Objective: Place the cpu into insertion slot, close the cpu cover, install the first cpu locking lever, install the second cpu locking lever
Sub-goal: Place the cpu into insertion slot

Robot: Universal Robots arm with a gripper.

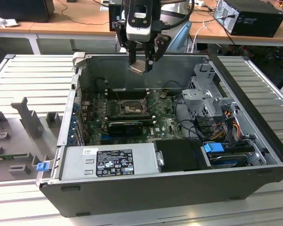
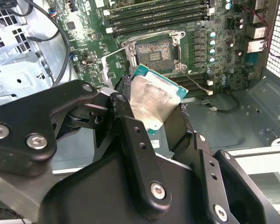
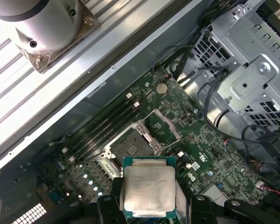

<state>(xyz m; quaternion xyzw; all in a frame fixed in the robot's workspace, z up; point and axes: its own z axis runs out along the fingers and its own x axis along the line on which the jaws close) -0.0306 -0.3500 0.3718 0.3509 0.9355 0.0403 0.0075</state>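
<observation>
Open computer case point(image 1: 146, 193) on a ribbed grey table point(image 1: 33, 70), exterior view. Below the fingers point(image 1: 131, 55) we see the green motherboard point(image 1: 167, 125). Nearer the camera than the fingers lies the silver power supply point(image 1: 108, 162), and to the exterior view's right of them the metal drive cage point(image 1: 205, 94). In the first wrist view we note black memory slots point(image 3: 105, 128) and a coin battery point(image 3: 162, 87) beyond the fingers.

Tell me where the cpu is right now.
The cpu is clamped in the gripper, held in the air above the open case in the exterior view, not in the insertion slot.
</observation>
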